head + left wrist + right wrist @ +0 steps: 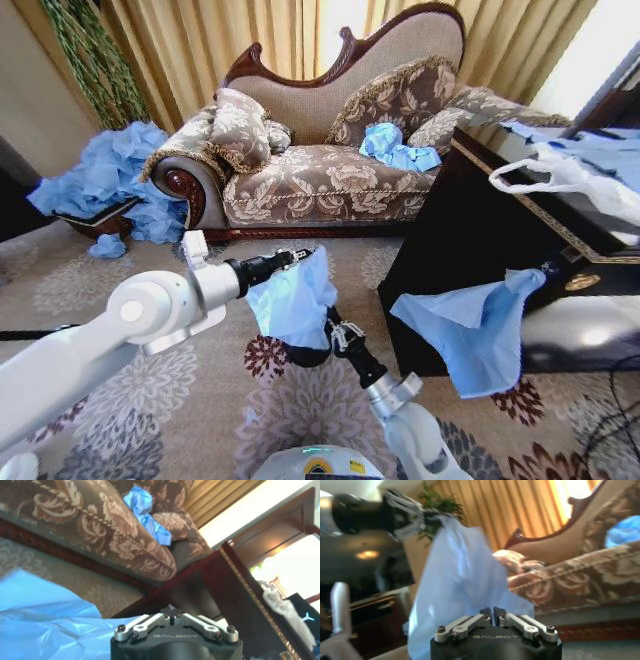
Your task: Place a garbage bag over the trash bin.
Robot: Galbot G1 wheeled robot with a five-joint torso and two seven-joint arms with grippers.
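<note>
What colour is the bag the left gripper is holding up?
Light blue and translucent. The garbage bag hangs from the left gripper; the head view shows it best.

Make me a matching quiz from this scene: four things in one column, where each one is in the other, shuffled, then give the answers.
Things
1. garbage bag
2. white handled plastic bag
3. heap of blue bags
4. crumpled blue bag

Places
A. on the sofa seat
B. hanging from the left gripper
C. on the dark table top
D. on the floor at the sofa's end

Pairs: 1-B, 2-C, 3-D, 4-A
</note>
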